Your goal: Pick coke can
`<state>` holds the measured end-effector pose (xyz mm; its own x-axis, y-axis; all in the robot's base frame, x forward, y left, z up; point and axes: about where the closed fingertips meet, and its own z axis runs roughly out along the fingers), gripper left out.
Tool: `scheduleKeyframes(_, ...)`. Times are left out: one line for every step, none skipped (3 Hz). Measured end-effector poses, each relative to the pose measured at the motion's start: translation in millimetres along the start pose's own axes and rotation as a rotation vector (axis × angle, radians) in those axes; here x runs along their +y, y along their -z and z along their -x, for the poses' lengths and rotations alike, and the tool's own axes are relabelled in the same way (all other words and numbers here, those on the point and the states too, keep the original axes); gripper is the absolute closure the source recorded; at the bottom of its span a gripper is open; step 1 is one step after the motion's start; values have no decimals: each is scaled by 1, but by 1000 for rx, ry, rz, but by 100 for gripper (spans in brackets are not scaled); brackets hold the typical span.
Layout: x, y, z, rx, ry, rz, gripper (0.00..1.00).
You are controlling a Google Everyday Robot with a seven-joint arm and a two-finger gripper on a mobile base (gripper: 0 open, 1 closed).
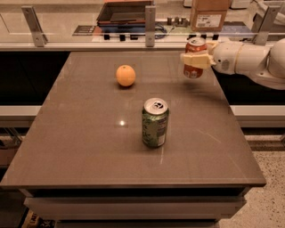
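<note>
The coke can (195, 46) is red-orange with a silver top and a white patch near its base. It hangs upright in the air above the far right part of the brown table (89, 142). My gripper (194, 59) comes in from the right on a white arm and is shut on the can, with a cream finger (193, 59) across its front. The can's underside is clear of the table top.
A green soda can (155, 123) stands upright in the middle of the table. An orange (125, 75) lies at the far centre-left. Behind the table runs a counter with metal posts, a dark tray (122, 12) and a cardboard box (209, 14).
</note>
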<state>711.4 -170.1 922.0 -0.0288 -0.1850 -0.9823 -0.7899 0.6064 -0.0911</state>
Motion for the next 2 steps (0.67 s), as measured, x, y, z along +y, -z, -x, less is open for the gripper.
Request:
scheduleKeyframes(-5,11,26,4,64,-26,100)
scheduleKeyframes(-8,21,56,-20,130,-44,100)
